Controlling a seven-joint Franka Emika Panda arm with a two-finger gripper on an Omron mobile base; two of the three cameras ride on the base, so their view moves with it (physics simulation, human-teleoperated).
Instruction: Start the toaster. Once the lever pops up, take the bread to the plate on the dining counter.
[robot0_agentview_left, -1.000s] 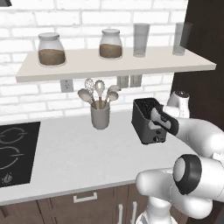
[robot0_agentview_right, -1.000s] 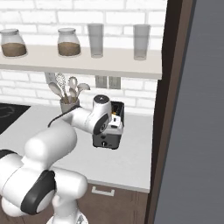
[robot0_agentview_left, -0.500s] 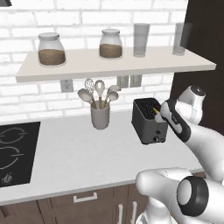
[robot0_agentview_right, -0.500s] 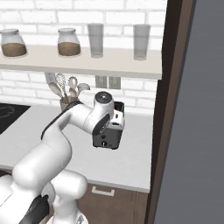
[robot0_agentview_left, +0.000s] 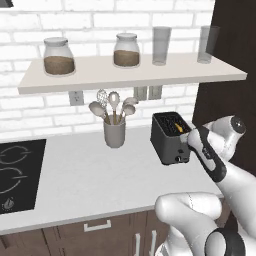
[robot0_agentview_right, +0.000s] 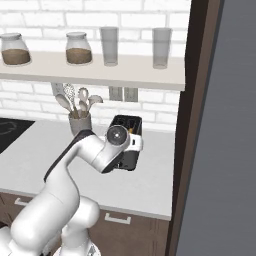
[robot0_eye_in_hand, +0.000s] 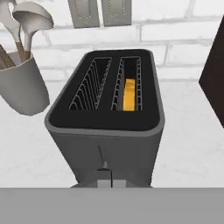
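Observation:
The black toaster (robot0_eye_in_hand: 105, 118) stands on the white counter near the wall, also seen as the toaster (robot0_agentview_left: 169, 137) and the toaster (robot0_agentview_right: 126, 122). The bread (robot0_eye_in_hand: 129, 94) sits low in its right slot, a yellow slice of bread (robot0_agentview_left: 179, 129). My gripper (robot0_eye_in_hand: 104, 183) is shut with nothing in it. Its tips press close against the toaster's front face, near the top edge, above the lever (robot0_eye_in_hand: 103, 165) in its vertical slot. From the left base view the gripper (robot0_agentview_left: 188, 146) is at the toaster's front right. The plate and the dining counter are out of view.
A grey utensil cup (robot0_agentview_left: 114, 132) with spoons stands left of the toaster. A black cooktop (robot0_agentview_left: 17, 175) lies at the far left. A shelf (robot0_agentview_left: 130, 75) with jars and glasses hangs above. A dark cabinet wall (robot0_agentview_right: 192, 125) rises close on the toaster's right.
My arm's elbow has swung out to the right and stretched. The hand has stayed at the toaster's front, a little lower, with the gripper still shut.

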